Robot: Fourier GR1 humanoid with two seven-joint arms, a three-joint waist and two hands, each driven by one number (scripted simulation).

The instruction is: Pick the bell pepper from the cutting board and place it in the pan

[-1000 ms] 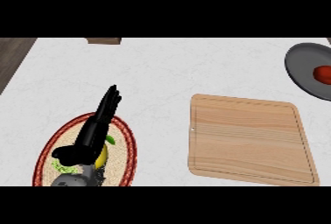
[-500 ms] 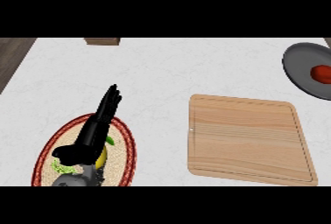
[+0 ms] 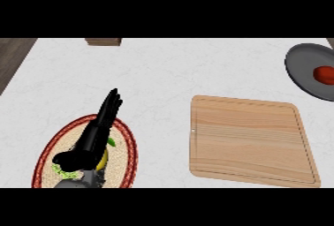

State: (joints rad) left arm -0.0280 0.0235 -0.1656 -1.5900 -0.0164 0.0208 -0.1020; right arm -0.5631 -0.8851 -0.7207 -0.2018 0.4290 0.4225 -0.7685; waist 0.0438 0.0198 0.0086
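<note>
Fingers (image 3: 109,108) straight, L hand (image 3: 88,143); 1 pan (image 3: 301,75), 1 pepper (image 3: 324,74) inside, prob.; 1 board (image 3: 251,141).

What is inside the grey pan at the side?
A red bell pepper sits inside the pan, near its right side. The pan runs off the picture's edge, so the rest of its inside cannot be seen.

White counter (image 3: 169,75) carries a cutting board (image 3: 251,141), pan (image 3: 303,77), woven mat (image 3: 49,161).
</note>
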